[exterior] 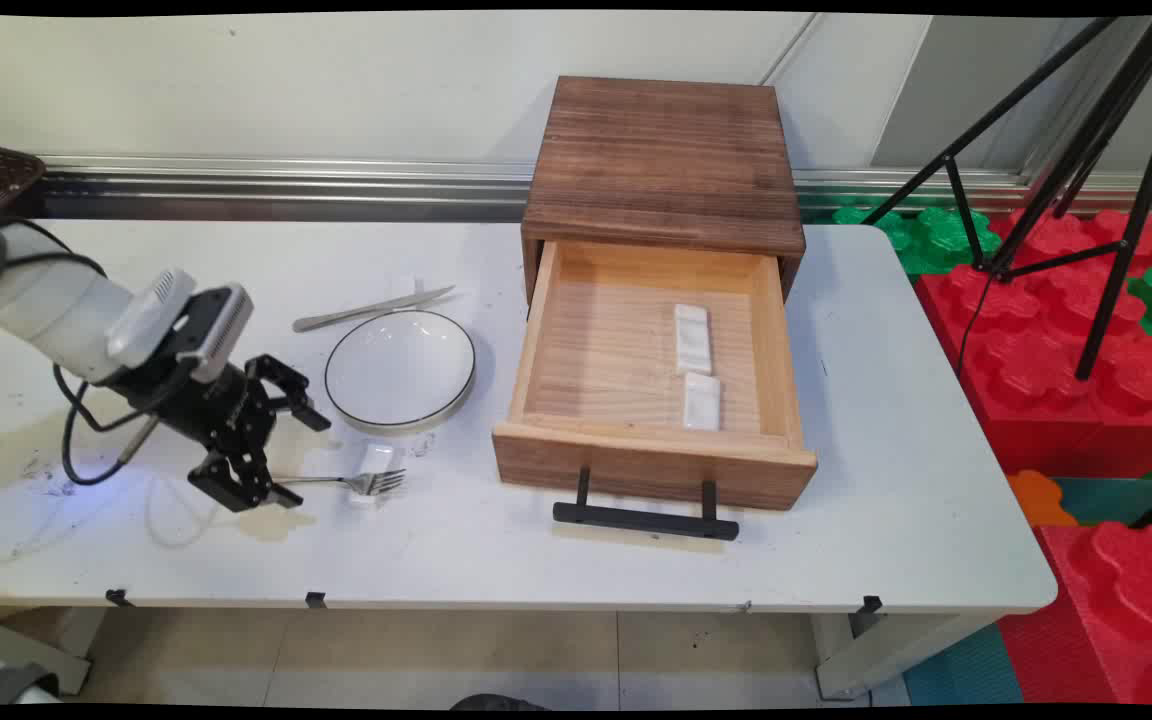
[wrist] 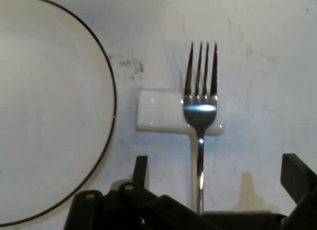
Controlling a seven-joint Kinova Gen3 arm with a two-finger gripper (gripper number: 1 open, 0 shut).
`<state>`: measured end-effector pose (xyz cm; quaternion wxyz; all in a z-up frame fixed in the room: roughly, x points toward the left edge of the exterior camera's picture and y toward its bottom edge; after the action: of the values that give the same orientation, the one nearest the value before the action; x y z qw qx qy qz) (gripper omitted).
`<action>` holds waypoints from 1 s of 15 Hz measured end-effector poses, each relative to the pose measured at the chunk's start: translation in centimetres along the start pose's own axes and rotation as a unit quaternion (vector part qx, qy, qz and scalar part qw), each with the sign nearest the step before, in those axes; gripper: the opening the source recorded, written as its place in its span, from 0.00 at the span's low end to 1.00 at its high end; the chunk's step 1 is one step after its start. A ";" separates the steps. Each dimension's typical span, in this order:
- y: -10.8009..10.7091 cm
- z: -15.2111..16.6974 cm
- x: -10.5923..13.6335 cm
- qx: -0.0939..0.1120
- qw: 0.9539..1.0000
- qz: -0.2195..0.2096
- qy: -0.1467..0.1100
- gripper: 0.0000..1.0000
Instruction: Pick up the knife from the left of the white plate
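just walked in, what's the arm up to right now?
The gripper is low over the table's left side with its fingers open, straddling the handle of a fork. The fork's head lies on a small white rest, right beside the white plate. A knife lies behind the plate. To the right, the wooden drawer stands pulled open with two white rests inside. Nothing is lifted.
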<state>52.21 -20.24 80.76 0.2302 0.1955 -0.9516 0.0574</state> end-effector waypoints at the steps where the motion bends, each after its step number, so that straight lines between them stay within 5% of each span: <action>1: 0.0 -0.6 0.3 0.003 1.000 -0.001 0.004 1.00; 8: -1.6 -4.9 3.6 0.028 0.998 -0.013 0.050 1.00; 15: -5.3 -9.0 5.9 0.063 0.992 -0.042 0.103 1.00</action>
<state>53.25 -25.38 91.52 0.3169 0.2428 -0.9080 0.1269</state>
